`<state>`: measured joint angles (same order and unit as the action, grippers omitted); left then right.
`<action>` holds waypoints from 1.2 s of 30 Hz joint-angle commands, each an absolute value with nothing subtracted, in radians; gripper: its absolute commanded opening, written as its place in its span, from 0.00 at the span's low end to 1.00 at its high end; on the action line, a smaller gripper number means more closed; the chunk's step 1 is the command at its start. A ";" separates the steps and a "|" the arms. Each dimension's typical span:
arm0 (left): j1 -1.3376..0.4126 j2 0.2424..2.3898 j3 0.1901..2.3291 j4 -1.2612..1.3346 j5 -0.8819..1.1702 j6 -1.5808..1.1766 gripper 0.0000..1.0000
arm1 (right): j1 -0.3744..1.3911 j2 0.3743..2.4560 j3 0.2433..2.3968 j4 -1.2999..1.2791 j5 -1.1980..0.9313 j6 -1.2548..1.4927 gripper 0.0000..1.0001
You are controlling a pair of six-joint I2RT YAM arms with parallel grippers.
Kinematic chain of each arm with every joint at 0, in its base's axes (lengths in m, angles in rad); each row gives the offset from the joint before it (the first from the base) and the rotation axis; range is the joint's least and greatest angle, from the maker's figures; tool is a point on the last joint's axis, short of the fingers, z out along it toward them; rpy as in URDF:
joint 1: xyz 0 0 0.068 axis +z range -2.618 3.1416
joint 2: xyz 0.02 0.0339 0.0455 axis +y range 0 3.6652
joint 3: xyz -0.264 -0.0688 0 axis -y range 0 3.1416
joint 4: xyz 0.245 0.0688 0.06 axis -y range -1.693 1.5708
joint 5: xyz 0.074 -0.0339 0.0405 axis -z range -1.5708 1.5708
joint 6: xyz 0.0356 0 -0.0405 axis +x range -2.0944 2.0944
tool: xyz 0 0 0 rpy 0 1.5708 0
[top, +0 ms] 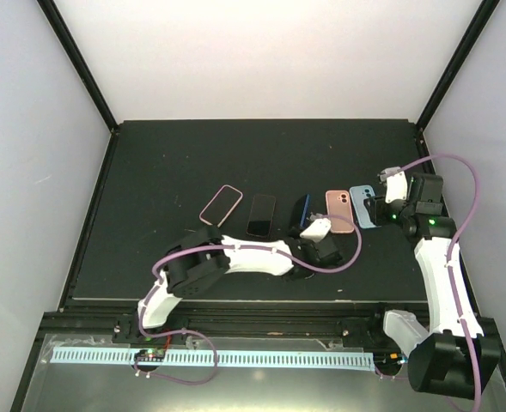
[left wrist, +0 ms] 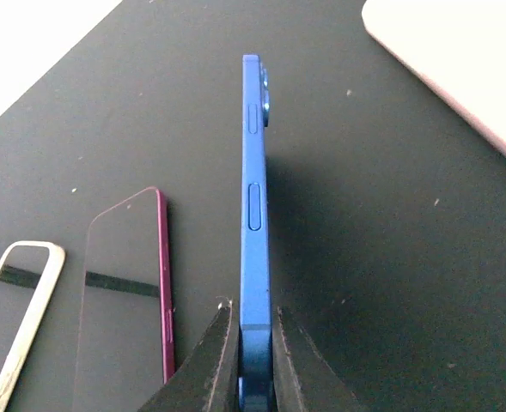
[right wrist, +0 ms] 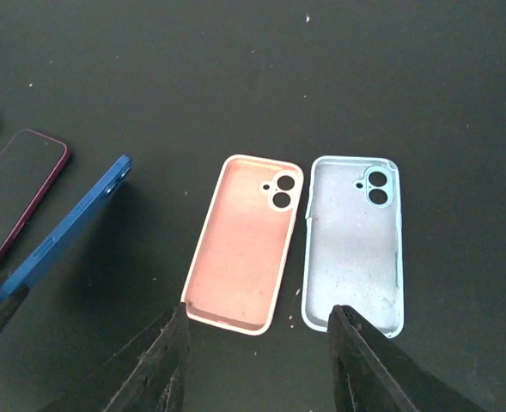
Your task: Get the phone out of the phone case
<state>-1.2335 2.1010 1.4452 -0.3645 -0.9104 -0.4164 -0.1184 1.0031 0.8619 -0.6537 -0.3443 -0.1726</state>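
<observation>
I see the left arm reaching low across the table [top: 175, 154] to its middle. The left gripper [left wrist: 254, 319] is pinching one end of the blue phone [left wrist: 254, 197]. The phone is held on edge, out of any case, between a dark phone [left wrist: 124, 283] and the pink case [right wrist: 244, 240]. The right arm is bent, with its wrist angled down. The right gripper [right wrist: 259, 311] is spread and empty above the near ends of the pink case and the pale blue case [right wrist: 354, 245], which lie side by side, hollow side up.

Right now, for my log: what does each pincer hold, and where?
Left pincer clamps the blue phone by its end opposite the camera; right pincer holds nothing.
</observation>
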 commanded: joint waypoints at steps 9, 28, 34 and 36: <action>-1.247 2.355 1.700 -0.794 -1.130 -0.641 0.01 | -0.135 0.997 0.844 -0.587 -0.317 -0.177 0.46; -1.160 2.258 1.556 -0.701 -0.965 -0.660 0.36 | -0.170 0.998 0.853 -0.613 -0.369 -0.188 0.46; -1.171 2.081 1.483 -0.678 -0.912 -0.578 0.87 | -0.170 1.004 0.855 -0.618 -0.387 -0.190 0.46; -1.172 1.971 1.415 -0.605 -0.850 -0.493 0.96 | -0.170 1.008 0.859 -0.623 -0.392 -0.193 0.46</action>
<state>-1.1633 2.1574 1.4830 -0.7044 -0.9478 -0.6125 -0.1642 1.0088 0.8551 -0.6212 -0.3672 -0.1780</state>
